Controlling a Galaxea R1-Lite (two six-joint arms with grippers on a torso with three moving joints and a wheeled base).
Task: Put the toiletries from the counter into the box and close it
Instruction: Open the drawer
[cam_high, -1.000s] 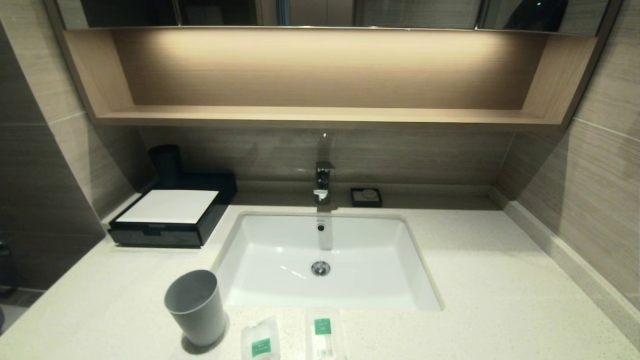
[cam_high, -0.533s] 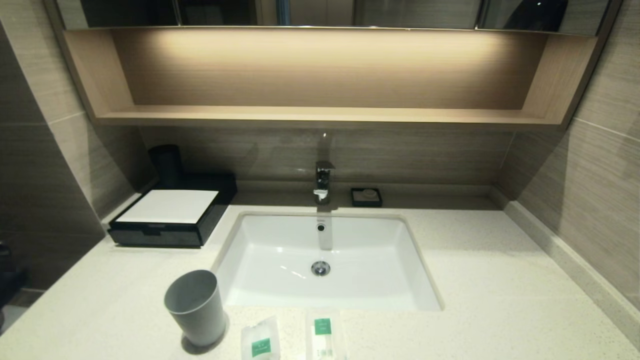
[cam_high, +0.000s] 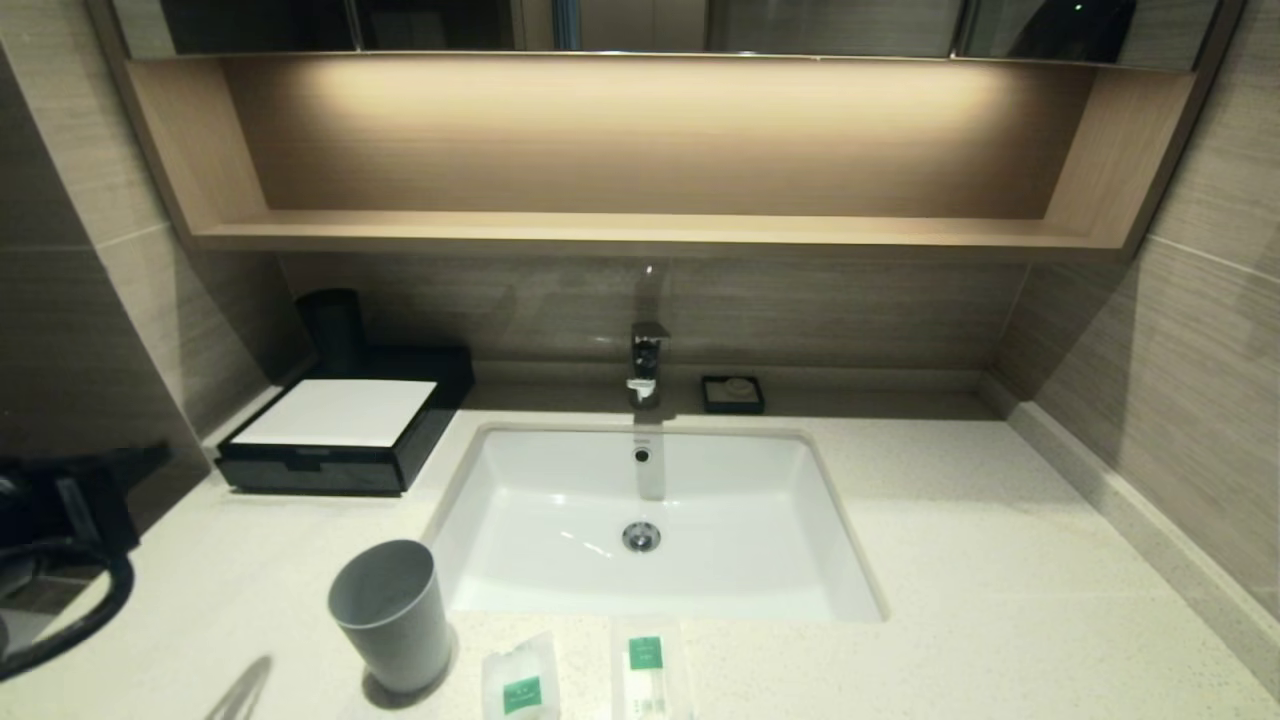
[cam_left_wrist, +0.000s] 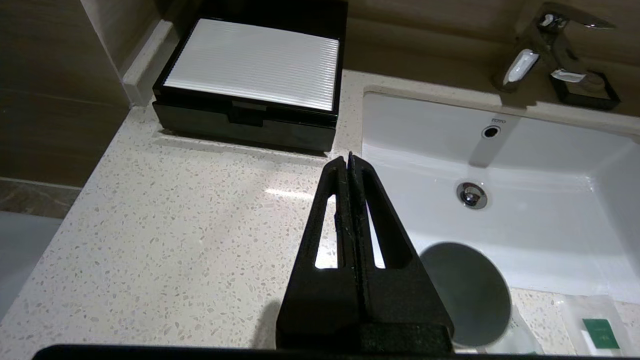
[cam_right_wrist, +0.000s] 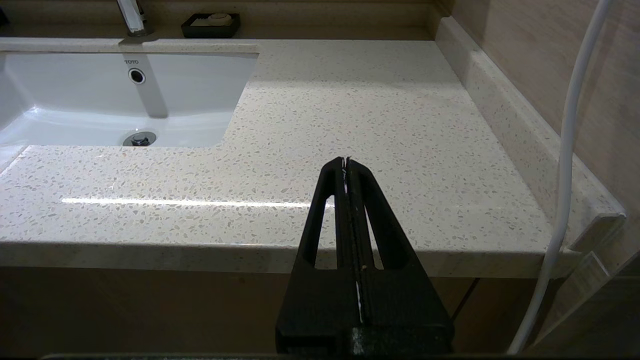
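Left gripper (cam_left_wrist: 348, 160) hovered above the counter's (cam_high: 950, 560) left edge, fingers pressed together, holding nothing; 2 sachets (cam_high: 520, 682) lay at the front edge; box (cam_high: 340, 432) lidded.

Right gripper (cam_right_wrist: 346, 162) was parked off the front edge, fingers together.

The counter (cam_high: 1000, 560) is pale cream stone flecked with small brown and grey speckles. The sink basin (cam_high: 560, 480) set into it is plain glossy white. At ten o'clock from the basin, the box (cam_high: 340, 435) is black with a white, finely ribbed top panel. At seven o'clock, the cup (cam_high: 392, 615) is plain grey. At six o'clock, two whitish-translucent sachets (cam_high: 520, 680) (cam_high: 648, 672) each carry a green label. The soap dish (cam_high: 733, 394) at one o'clock is black.
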